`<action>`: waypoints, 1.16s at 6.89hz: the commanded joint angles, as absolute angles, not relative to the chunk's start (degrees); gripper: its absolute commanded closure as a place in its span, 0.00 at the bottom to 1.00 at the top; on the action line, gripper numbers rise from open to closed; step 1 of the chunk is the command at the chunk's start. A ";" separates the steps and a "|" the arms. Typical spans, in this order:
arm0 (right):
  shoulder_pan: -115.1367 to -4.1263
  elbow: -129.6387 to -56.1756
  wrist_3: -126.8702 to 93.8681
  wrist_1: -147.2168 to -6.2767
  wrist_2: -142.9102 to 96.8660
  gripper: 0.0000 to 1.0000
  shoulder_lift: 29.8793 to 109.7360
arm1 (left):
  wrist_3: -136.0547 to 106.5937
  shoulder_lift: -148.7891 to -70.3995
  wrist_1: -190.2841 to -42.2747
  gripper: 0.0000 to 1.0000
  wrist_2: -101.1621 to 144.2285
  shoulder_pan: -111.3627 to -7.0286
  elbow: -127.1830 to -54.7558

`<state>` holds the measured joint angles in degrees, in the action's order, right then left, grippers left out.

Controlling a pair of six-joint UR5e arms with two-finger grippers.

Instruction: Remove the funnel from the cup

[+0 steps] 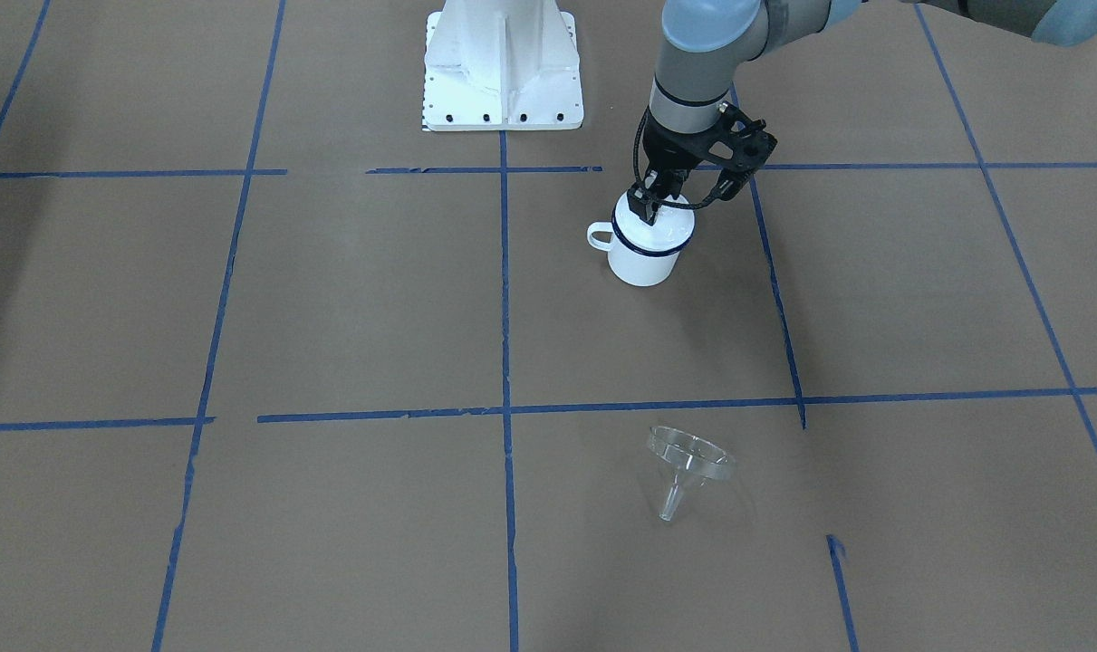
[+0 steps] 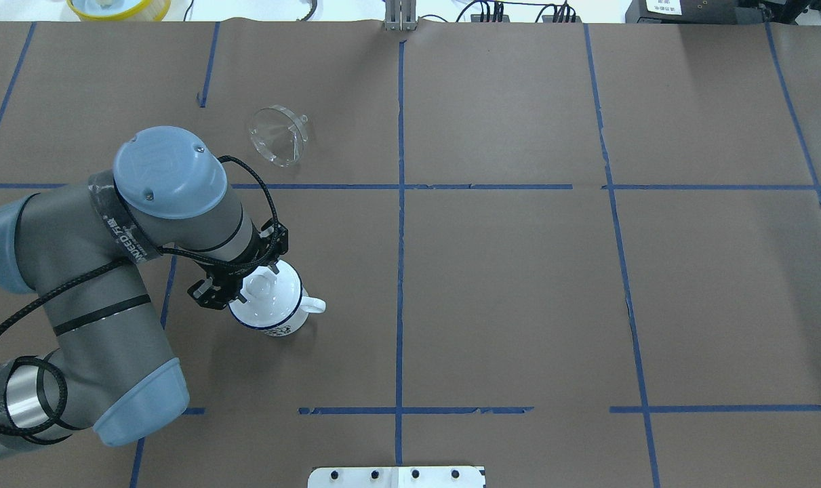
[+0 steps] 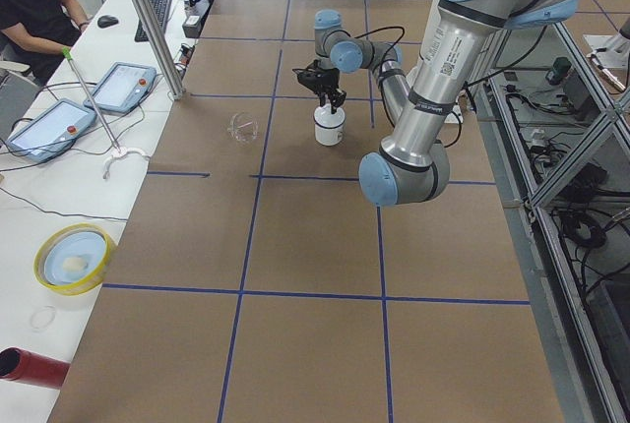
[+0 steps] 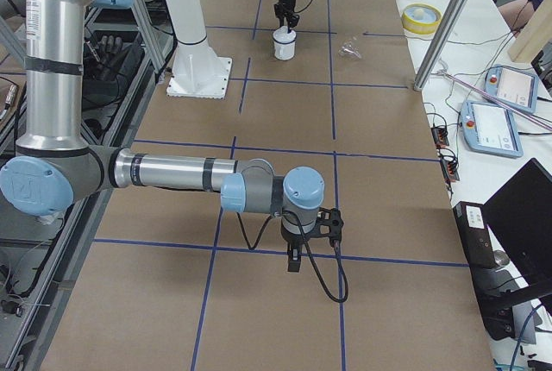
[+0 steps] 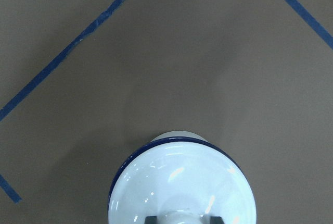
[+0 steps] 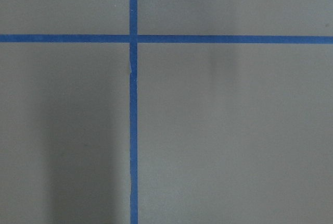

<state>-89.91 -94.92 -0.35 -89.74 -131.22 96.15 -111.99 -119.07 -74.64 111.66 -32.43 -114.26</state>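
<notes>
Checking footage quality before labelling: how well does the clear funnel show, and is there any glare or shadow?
Front-facing view: the funnel is faint, but its outline reads. Overhead view: its rim catches light. Left wrist view: bright highlights on the white lid. Right wrist view: a soft shadow band at left.

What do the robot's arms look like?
Both the left arm and right arm are round silver-grey tubes with light blue caps on the joints. The left gripper and right gripper are black, with two fingers and a black cable looping alongside. The left arm has white lettering on a dark band.
</notes>
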 commanded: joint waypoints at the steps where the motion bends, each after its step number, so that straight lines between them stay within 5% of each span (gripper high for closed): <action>1: -89.91 -94.92 -0.35 -89.74 -131.22 0.00 96.15 | -109.45 -118.74 -74.36 0.00 111.45 -32.87 -115.48; 6: -89.91 -94.92 -0.35 -89.74 -131.22 0.00 96.15 | -56.75 -108.84 -74.79 0.00 121.51 -58.89 -118.04; 8: -89.91 -94.83 -0.35 -89.74 -131.22 0.00 96.15 | -27.49 -104.17 -74.97 0.00 124.98 -72.62 -111.14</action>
<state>-89.91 -94.91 -0.35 -89.74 -131.22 96.15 -46.03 -106.95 -74.79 123.06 -64.09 -115.52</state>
